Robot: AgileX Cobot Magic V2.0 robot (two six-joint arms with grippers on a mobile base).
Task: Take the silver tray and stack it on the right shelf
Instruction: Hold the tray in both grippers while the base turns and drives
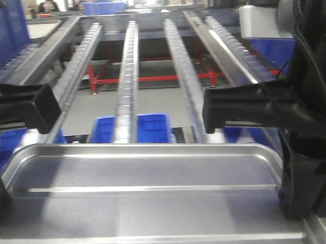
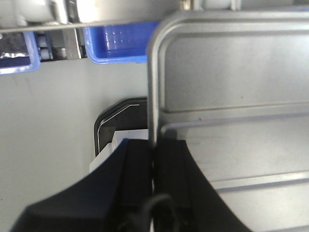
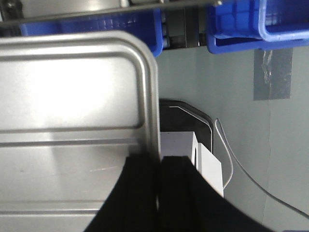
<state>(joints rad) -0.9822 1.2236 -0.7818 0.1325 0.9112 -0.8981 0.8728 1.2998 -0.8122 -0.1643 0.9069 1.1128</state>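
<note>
The silver tray hangs level between my two grippers, its two long ridges running left to right. Its far rim lies just short of the shelf ahead, whose lanes of white roller wheels slope up and away. My left gripper is shut on the tray's left rim, one finger inside and one outside. My right gripper is shut on the tray's right rim in the same way. In the front view the right gripper stands at the tray's right edge.
Blue bins sit on the level under the rollers, also in the wrist views. A red frame stands on the floor behind. The shelf's steel side rail slopes along the right. Below the tray are white boxes and a thin cable.
</note>
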